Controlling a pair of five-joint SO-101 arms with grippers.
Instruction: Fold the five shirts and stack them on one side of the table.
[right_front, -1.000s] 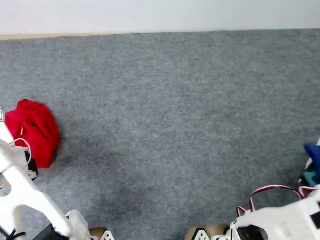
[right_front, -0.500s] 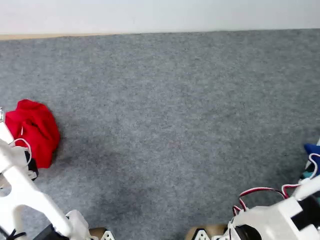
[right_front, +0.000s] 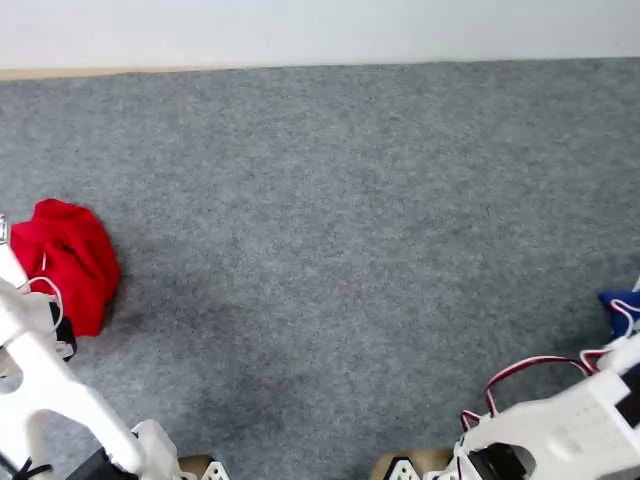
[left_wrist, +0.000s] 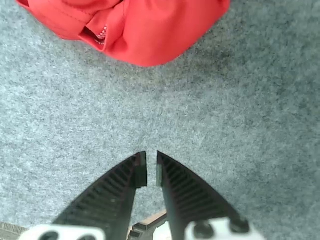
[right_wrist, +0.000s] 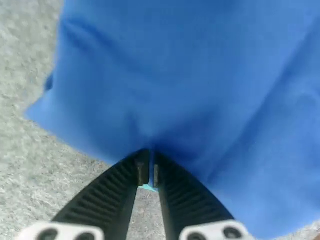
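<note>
The blue shirt (right_wrist: 190, 90) lies at the right edge of the worktop (right_front: 340, 250), the right jaws pinched on its fold. Best drag it slowly inward; the left jaws, almost shut and empty, hang near the red shirt (left_wrist: 145, 25).

Grey felt table (right_front: 340, 200) runs edge to edge, with a pale wall (right_front: 320, 30) strip along the top. Red shirt (right_front: 70, 262) lies bunched at the left edge, mid-height. One white arm (right_front: 45, 385) at lower left, just beside it. Blue shirt (right_front: 615, 298) corner at the right edge. Second white arm (right_front: 565, 430) at lower right, red-and-white wires (right_front: 525, 368) looping above it.
</note>
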